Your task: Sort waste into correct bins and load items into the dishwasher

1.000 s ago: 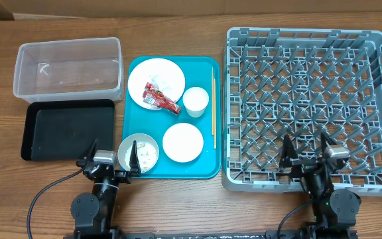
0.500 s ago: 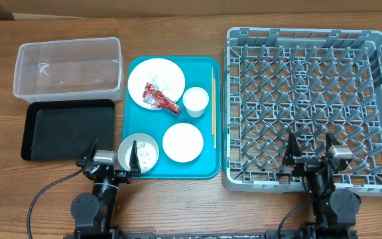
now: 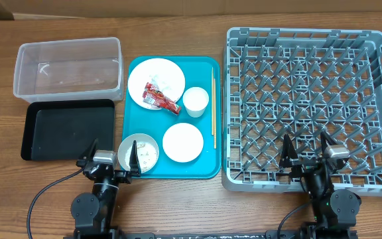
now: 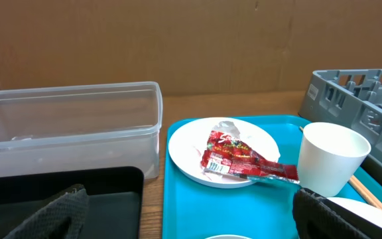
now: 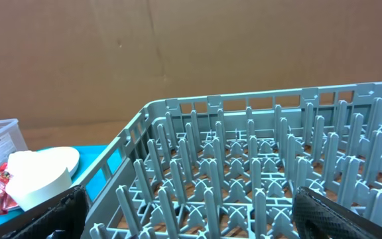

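Overhead, the left hand (image 3: 110, 154) and right hand (image 3: 305, 149) sit wide open and empty. Left wrist: the red snack wrapper (image 4: 241, 158) lies on a plate (image 4: 186, 151) ahead of the hand. Right wrist: the grey dish rack (image 5: 257, 98) stands just ahead.

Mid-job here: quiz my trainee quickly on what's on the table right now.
1. True or false: the red wrapper lies on the plate.
2. The chopsticks lie: A) in the dish rack; B) on the teal tray, beside the cup; C) in the clear tub.
3. Which bin is nearer the left gripper?
Key: 1 true; 2 B; 3 the black tray.
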Tool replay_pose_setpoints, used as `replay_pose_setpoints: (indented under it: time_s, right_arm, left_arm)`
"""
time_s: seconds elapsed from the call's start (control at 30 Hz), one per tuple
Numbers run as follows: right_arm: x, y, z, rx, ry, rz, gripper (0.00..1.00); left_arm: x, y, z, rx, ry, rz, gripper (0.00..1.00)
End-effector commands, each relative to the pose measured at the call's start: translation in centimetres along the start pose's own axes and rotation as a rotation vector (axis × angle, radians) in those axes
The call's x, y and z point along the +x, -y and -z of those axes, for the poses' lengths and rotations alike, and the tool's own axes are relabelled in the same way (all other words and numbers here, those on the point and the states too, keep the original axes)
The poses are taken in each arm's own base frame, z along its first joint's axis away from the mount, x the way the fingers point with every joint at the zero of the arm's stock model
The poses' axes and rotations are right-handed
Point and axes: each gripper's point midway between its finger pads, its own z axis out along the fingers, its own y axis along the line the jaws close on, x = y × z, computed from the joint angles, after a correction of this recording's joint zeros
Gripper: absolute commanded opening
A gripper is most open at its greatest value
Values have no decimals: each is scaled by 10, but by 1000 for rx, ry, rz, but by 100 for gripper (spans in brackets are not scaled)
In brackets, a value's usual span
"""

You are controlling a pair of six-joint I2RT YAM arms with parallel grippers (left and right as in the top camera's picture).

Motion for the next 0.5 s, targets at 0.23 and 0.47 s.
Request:
replay_pose_setpoints:
  time_s: [0.23,0.47]
  right_arm:
    - [-26,-8,4,-26,61,11,100]
    - [-60,-14,12,-36,123,22,100]
  left_arm:
    - [-16,2,2,9,48,63,100]
    - [-66,2,13,-1,119,55,100]
